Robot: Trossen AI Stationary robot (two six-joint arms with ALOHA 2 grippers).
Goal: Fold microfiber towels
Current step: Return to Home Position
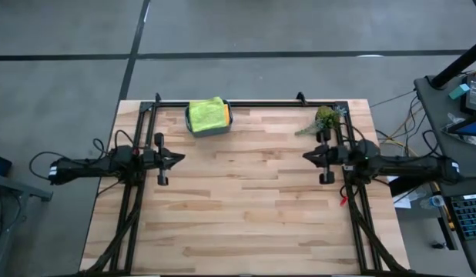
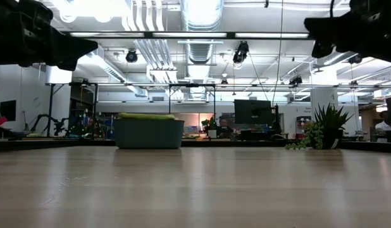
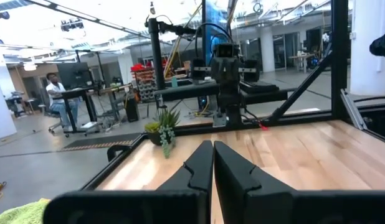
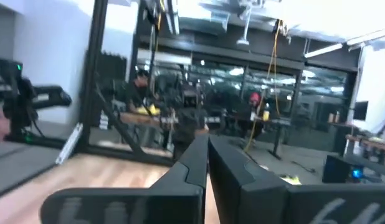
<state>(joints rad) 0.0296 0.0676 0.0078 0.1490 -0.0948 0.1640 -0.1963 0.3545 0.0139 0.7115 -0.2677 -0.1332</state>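
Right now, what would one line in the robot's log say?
left gripper shut, raised left side | right gripper shut, raised right side | towels piled in bin

Facing each other, well apart: left gripper (image 1: 180, 159) with fingers (image 3: 199, 165) pressed together, right gripper (image 1: 305, 156) likewise closed, arms stretched level behind them.

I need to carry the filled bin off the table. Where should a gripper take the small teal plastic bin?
Take the small teal plastic bin by its upright wall facing the low view's camera, coming straight down, jaws astride the rim. The lime green microfiber towel heaps above the rim, so a grasp across the top looks blocked; that wall shows bare. The left gripper is nearest.
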